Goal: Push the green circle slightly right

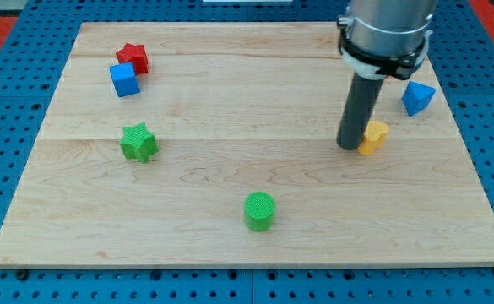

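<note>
Contact belongs on the light, slide-prone green circle (pixel 260 210)'s left side, well down-left of the tip (pixel 349 146); no hand exists to judge.

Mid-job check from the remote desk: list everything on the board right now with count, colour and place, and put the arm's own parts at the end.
green circle: 1, green, near the view's bottom, about centre, standing alone.
green star: 1, green, the view's left, mid-height.
red star: 1, red, the view's top left.
blue cube: 1, blue, just below the red star, seemingly touching it.
yellow block: 1, yellow, the view's right, shape unclear, partly hidden behind the rod.
blue block: 1, blue, angular, far right, above the yellow block.
wooden board: 1, light wood, fills most of the view, on a blue pegboard.
my tip: 1, dark rod end, against the yellow block's left side, far up and right of the green circle.
</note>
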Robot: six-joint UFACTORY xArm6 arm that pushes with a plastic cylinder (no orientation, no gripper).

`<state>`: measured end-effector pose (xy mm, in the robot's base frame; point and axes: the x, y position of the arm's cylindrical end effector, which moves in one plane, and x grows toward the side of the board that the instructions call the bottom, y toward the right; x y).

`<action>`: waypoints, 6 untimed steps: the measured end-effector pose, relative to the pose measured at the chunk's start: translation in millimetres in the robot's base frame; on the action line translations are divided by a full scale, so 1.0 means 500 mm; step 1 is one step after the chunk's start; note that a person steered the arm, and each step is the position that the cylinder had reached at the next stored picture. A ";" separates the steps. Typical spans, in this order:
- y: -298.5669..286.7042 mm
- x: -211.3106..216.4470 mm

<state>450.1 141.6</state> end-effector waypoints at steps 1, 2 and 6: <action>0.037 -0.001; 0.092 0.001; -0.242 0.056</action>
<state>478.2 20.5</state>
